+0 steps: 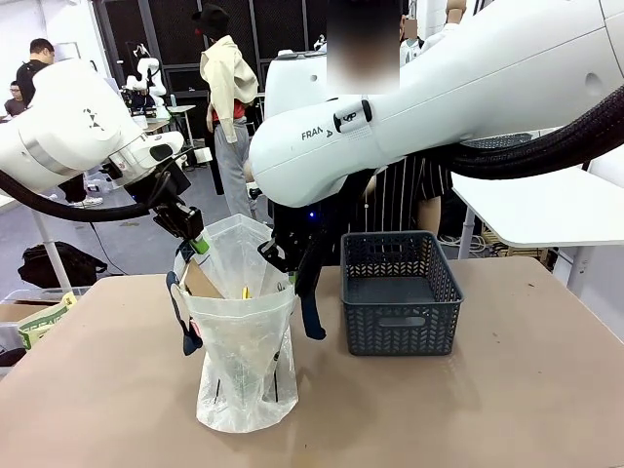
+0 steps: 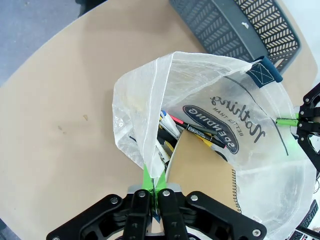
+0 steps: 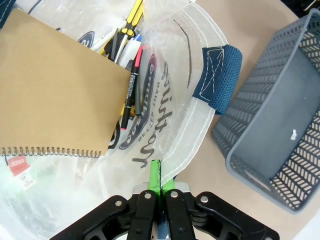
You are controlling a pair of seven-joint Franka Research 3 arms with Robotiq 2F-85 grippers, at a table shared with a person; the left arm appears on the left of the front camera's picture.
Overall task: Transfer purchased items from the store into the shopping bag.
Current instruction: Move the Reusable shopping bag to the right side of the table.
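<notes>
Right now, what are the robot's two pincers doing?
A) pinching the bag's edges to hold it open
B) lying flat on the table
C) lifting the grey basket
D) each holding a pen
A: the left pincer and the right pincer are each shut on the thin rim of the shopping bag, on opposite sides, so its mouth stands open.

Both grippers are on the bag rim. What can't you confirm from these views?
- Shopping bag bottom, wrist views: the brown notebook covers what lies beneath.
- Basket floor, front view: near strip hidden by its own front wall.
- Pens, wrist views: print too small to read.
</notes>
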